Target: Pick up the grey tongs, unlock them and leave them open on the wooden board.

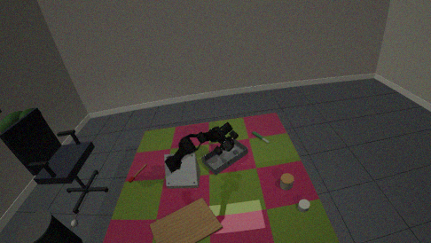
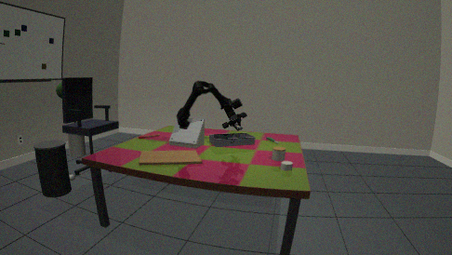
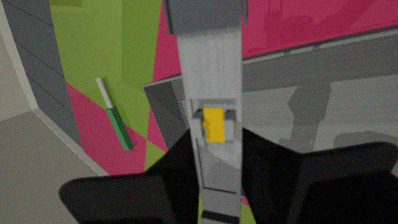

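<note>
The grey tongs (image 3: 214,100) fill the middle of the wrist view, with a yellow lock piece (image 3: 214,125) near the hinge. My gripper (image 3: 211,128) is shut on the tongs, its black fingers pressed against both sides. The tongs lie over the grey roasting tin (image 3: 310,95). In the top and exterior views my gripper (image 1: 226,143) (image 2: 233,122) sits low over the roasting tin (image 1: 225,156) (image 2: 232,139). The wooden board (image 1: 185,221) (image 2: 170,156) lies at the table's front, apart from the arm.
A green and white marker (image 3: 115,122) (image 1: 261,137) lies beyond the tin. A tan-lidded jar (image 1: 286,181) and a small white pot (image 1: 303,205) stand to the right. The arm's grey base plate (image 1: 182,170) is left of the tin. A red pen (image 1: 137,172) lies far left. An office chair (image 1: 49,155) stands off the table.
</note>
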{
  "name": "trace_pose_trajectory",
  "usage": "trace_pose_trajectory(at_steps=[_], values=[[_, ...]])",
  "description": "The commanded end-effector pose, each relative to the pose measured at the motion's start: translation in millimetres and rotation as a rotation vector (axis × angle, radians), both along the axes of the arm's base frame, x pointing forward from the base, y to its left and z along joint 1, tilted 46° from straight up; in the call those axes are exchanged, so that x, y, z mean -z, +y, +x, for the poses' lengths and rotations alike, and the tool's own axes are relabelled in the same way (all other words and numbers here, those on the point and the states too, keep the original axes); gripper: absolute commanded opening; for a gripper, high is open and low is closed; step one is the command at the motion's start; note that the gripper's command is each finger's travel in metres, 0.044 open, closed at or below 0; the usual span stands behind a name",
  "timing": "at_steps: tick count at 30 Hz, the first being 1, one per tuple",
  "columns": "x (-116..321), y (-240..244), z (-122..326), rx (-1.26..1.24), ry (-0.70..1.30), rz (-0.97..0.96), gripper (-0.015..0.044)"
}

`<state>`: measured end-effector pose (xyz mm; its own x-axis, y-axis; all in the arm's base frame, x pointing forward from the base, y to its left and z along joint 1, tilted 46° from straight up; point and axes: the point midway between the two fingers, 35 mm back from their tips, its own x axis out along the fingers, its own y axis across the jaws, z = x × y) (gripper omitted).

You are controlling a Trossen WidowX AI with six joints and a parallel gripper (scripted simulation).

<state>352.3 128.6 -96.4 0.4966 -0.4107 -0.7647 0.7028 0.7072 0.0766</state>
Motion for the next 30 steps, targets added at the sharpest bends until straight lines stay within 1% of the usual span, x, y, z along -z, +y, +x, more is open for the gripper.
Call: trace_pose_trajectory(at_steps=[1,9,30], values=[[-5,3,-1,0.005,-0.002,0.000,-0.0150],[-3,3,0,0.017,0.011,-0.006,-0.0150],[7,4,3,0.170,0.162,-0.107,-0.0150]])
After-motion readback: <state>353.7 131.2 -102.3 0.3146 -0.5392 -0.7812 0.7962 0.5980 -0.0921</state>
